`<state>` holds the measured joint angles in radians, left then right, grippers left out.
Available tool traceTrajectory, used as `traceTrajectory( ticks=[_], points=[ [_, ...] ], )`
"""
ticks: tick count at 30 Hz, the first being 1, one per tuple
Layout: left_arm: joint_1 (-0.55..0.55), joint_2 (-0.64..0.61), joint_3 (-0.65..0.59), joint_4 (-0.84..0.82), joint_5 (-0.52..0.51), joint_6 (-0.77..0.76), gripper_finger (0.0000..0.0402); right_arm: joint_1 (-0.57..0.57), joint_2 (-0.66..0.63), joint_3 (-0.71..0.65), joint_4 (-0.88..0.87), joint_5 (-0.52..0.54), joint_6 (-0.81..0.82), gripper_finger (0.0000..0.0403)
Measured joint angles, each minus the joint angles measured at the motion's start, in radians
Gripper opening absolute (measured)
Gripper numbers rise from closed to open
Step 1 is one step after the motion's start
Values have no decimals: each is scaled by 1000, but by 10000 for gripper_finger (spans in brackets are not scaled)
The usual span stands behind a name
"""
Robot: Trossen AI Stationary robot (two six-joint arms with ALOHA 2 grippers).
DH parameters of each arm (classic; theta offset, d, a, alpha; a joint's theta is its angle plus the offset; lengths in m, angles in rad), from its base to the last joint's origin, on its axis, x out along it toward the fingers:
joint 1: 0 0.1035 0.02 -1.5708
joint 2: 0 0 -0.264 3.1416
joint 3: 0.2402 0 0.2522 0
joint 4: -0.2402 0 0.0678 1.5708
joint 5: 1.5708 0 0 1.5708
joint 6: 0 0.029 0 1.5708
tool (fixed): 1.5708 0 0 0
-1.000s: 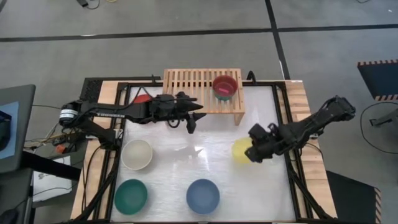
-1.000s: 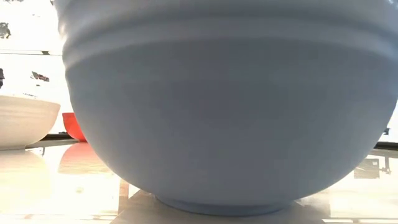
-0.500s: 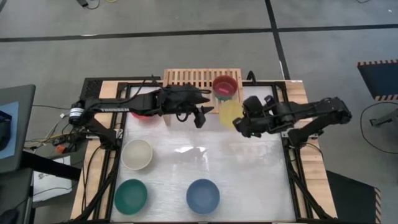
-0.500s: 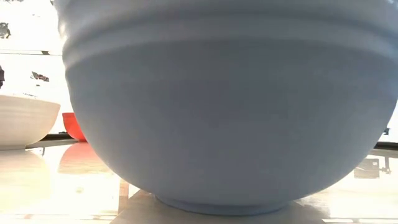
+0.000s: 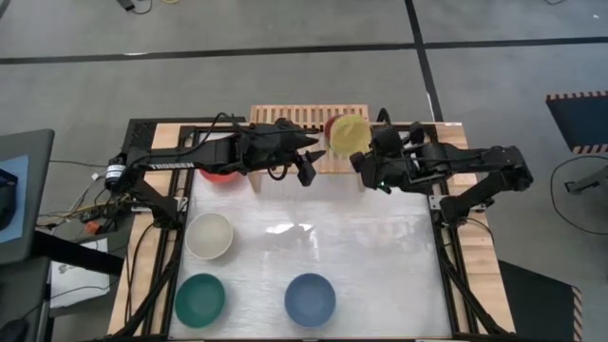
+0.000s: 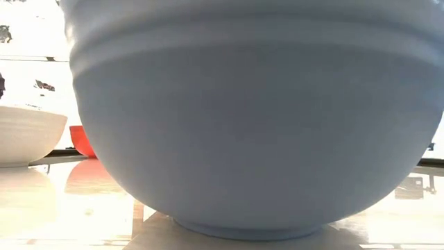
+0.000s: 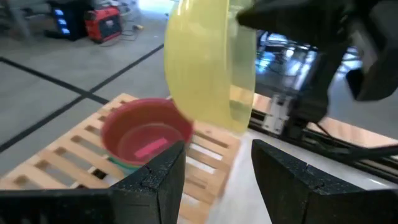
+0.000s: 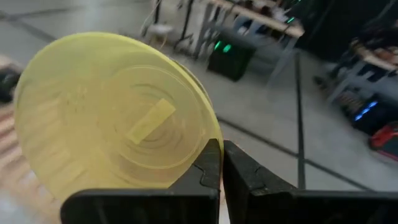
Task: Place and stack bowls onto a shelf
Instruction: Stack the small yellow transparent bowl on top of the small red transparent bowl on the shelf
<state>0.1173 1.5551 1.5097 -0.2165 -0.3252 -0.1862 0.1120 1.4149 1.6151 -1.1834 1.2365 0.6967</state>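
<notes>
my right claw [image 5: 364, 161] is clenched on the rim of the round yellow plastic bowl [image 5: 349, 134], upper middle of the high view, above the slatted light-wood shelf [image 5: 294, 119]. my left claw [image 5: 310, 160] hangs released just left of it, near the magenta bowl [image 7: 147, 131].

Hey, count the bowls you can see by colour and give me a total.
yellow bowl: 1
magenta bowl: 1
greenish bowl under it: 1
red bowl: 1
cream bowl: 1
dark green bowl: 1
blue bowl: 1
Total: 7
</notes>
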Motion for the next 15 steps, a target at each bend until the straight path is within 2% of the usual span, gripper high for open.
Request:
traceTrajectory(
  ticks=[5,10,15],
  points=[
    [8,0,0,44,-16,-5,169,-26,0,1,103,91,-119,25],
    [27,1,0,139,-39,23,169,-37,0,1,161,111,-238,26],
    [43,1,0,222,-55,87,169,-37,0,1,182,109,-278,26]
  ],
)
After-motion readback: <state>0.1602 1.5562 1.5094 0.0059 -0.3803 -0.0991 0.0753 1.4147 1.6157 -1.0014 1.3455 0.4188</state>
